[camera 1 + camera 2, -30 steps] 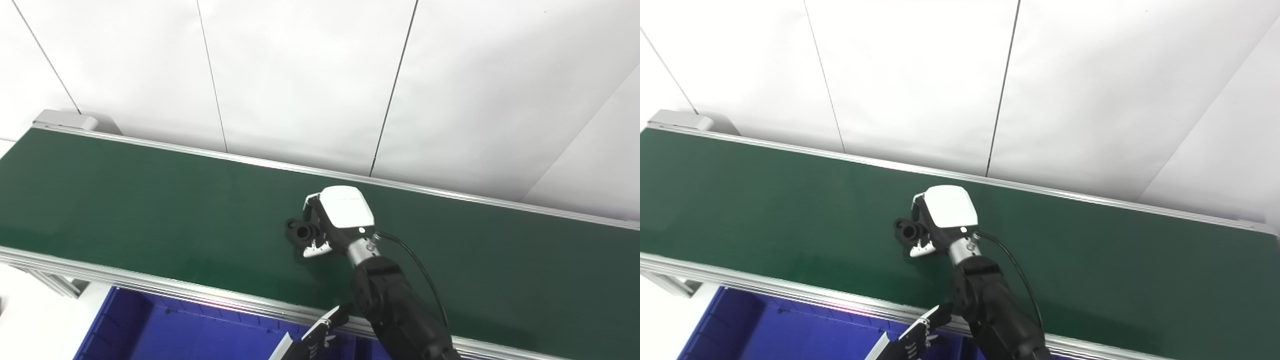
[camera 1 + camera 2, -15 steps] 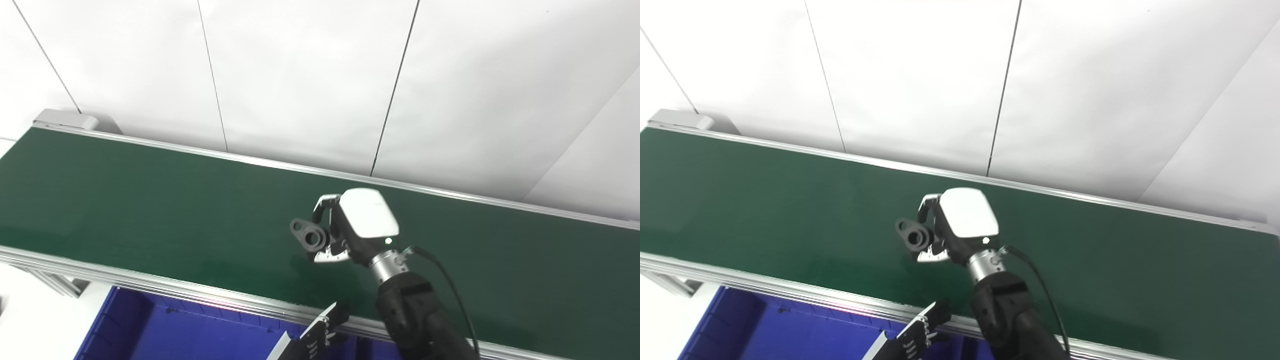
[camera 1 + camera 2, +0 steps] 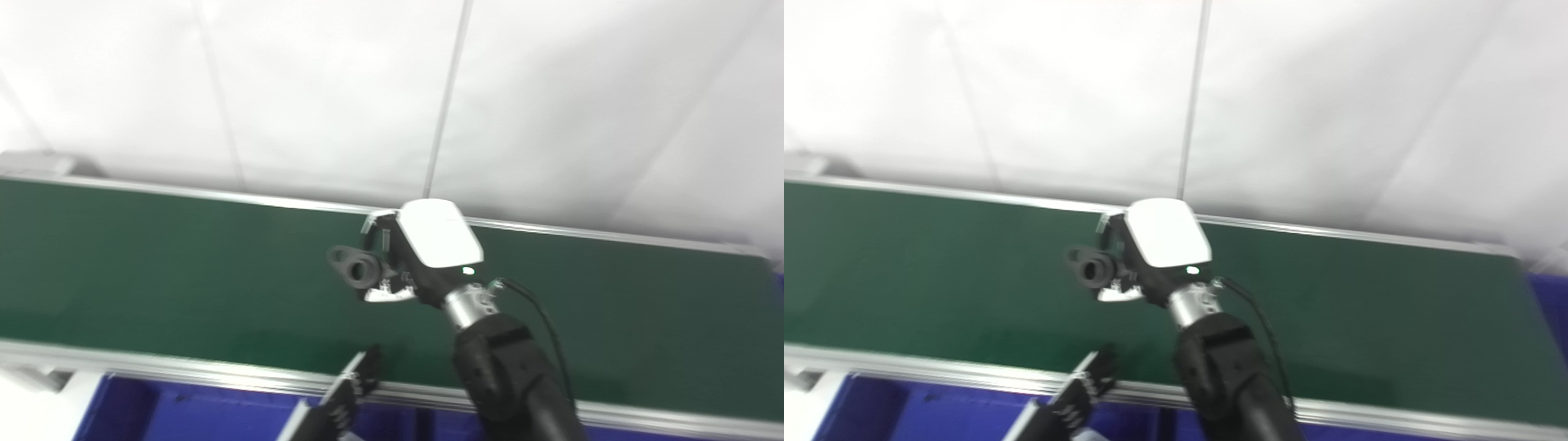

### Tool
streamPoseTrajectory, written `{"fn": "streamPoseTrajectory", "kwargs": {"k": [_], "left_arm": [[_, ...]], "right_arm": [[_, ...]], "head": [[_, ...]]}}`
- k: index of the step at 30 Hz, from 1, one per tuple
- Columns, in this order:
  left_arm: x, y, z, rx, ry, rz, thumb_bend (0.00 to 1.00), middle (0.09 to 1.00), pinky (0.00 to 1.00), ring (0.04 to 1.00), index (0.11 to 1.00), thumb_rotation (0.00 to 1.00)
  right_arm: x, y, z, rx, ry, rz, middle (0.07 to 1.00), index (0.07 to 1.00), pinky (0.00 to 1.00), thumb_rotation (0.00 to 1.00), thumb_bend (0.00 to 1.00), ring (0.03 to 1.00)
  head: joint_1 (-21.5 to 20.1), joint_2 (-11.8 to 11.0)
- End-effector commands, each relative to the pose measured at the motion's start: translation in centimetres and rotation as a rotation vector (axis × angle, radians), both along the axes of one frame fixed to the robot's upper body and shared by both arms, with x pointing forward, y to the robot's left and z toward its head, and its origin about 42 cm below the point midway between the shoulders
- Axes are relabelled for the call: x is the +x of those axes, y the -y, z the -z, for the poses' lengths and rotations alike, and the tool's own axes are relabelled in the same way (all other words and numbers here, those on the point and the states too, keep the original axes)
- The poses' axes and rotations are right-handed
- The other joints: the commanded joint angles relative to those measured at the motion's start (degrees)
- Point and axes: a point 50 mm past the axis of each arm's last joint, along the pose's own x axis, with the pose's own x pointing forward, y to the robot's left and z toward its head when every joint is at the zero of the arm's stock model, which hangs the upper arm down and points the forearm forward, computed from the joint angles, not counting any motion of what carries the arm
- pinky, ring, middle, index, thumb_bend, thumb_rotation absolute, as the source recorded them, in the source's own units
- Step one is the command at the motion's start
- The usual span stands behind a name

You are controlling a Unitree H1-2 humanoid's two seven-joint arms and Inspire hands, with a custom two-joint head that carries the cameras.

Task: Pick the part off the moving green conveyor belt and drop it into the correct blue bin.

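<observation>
Fingers of the right hand (image 3: 404,260) are clenched around the small black metal part with a round hole (image 3: 355,268), holding it above the green conveyor belt (image 3: 153,269). Left hand (image 3: 358,386), near the blue plastic bin (image 3: 184,416): holding nothing.

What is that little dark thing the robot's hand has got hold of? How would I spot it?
Find the long green conveyor belt crossing the picture, then the white-backed right hand above its middle. At the left of that hand, pinched in its fingers, is the part: a small black piece with a round bore and a flat holed ear, the only loose thing over the belt.
</observation>
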Motion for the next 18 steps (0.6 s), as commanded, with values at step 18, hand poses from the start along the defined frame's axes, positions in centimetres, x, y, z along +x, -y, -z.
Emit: {"fn": "streamPoseTrajectory", "kwargs": {"k": [18], "left_arm": [[1.0,-4.5,-1.5,0.013,0.037,-0.014,0.87,1.000,0.99,0.985,1.000,0.75]], "right_arm": [[-11.1,8.9,2.3,-0.022,-0.138,0.242,0.259,0.486,0.11,0.13,0.51,0.170]], "head": [[-7.61,2.98]]}}
